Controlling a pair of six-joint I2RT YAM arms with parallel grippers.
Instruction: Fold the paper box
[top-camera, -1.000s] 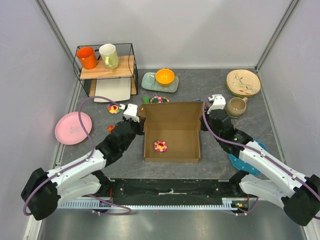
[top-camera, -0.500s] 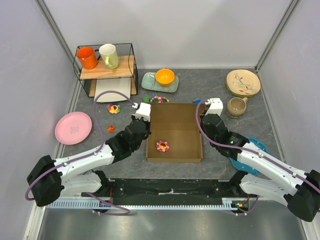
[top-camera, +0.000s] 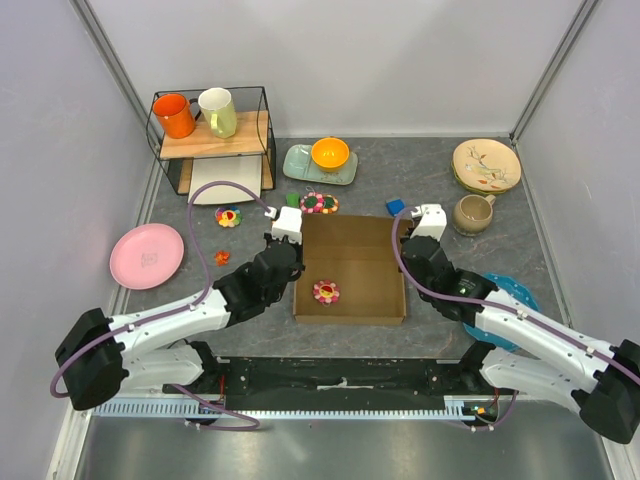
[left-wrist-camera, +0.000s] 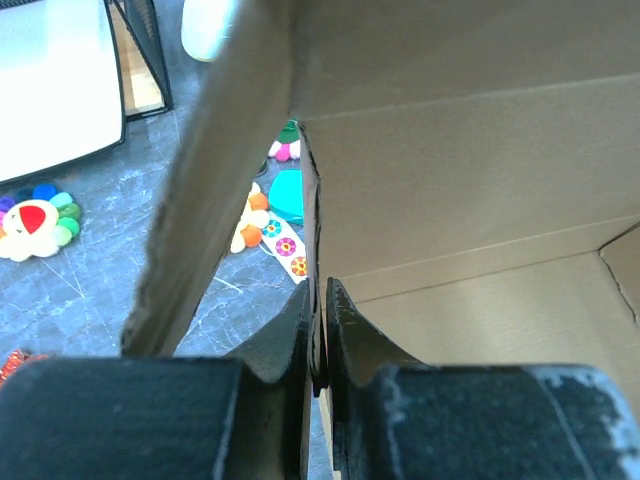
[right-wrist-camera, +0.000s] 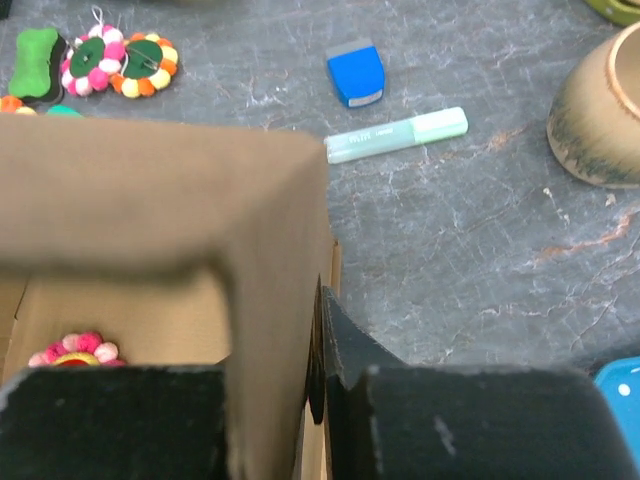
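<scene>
The paper box (top-camera: 350, 262) sits at the centre of the table between the 2 arms, its lid raised at the far side of the tray and not yet down. The left gripper (left-wrist-camera: 318, 305) is clenched on the box's 9 o'clock wall, with the thin cardboard edge nipped between its fingers. The right gripper (top-camera: 408, 238) is at the 3 o'clock wall with 1 finger against the outer face. The other finger is partly hidden behind a flap, but the cardboard is nipped between them. If either hold slackens before the lid is seated, the flap will likely spring back up. Uneven pulls could skew the tray or crease a wall. The flower toy (top-camera: 325, 291) inside could also keep the lid from closing flat. Counted: 1 box, 1 toy inside it, 3 mugs (2 on the rack at 10 o'clock, 1 at 2 o'clock), 1 pink plate (top-camera: 147, 256) at 9 o'clock, 1 patterned plate (top-camera: 486, 165), 1 pen (right-wrist-camera: 396, 135) and 1 blue eraser (right-wrist-camera: 356, 72).
</scene>
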